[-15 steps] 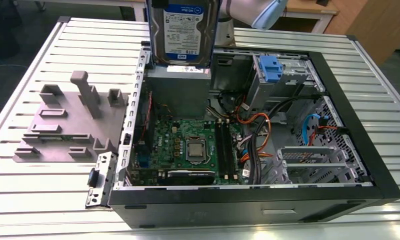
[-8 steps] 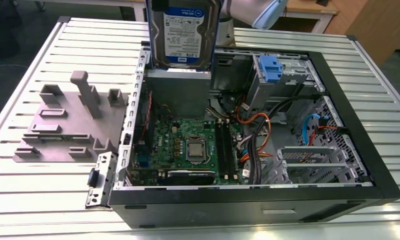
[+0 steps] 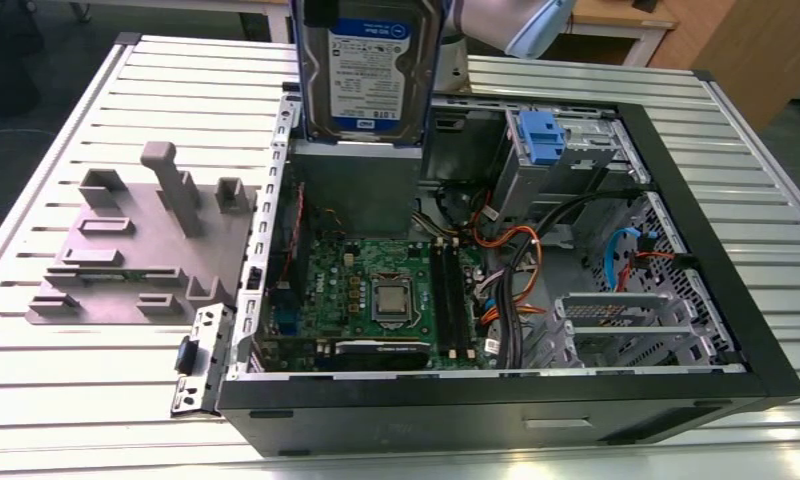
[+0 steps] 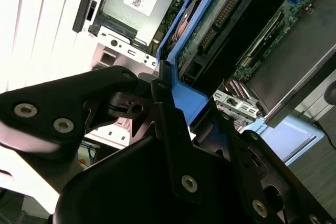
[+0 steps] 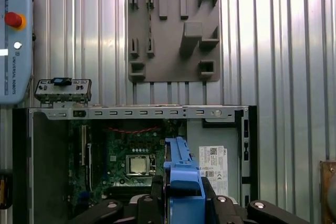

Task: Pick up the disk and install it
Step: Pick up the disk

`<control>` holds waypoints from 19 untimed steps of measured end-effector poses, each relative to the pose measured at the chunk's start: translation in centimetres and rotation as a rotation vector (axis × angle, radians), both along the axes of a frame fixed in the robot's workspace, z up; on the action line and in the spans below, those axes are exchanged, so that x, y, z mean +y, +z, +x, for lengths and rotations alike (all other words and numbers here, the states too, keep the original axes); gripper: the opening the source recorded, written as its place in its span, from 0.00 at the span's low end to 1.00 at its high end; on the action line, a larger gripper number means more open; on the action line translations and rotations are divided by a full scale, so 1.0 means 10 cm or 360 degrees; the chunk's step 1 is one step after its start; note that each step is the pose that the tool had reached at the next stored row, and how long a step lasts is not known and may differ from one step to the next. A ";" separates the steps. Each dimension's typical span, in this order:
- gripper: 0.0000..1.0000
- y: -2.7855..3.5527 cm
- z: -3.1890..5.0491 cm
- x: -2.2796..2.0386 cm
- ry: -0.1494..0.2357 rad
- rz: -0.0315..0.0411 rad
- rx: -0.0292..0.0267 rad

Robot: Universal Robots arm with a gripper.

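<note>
Blue-framed disk (image 3: 367,70) between gripper (image 5: 184,203) jaws

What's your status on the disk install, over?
Gripper shut on the disk, by its blue frame. Disk upright, held above the open computer case, not yet seated. Loose cables lie inside the case.

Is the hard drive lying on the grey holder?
No, the hard drive hangs upright above the open computer case, apart from the grey holder.
</note>
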State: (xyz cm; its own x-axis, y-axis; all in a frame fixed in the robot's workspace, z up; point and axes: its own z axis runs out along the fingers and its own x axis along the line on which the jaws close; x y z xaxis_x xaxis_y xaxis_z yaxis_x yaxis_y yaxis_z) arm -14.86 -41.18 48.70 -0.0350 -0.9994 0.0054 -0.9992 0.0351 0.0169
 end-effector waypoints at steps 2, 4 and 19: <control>0.37 0.000 0.010 -0.004 0.0000 0.0000 0.00001; 0.37 0.000 0.029 -0.004 0.0000 0.0000 0.00001; 0.37 0.000 0.070 -0.004 0.0000 -0.0001 0.00001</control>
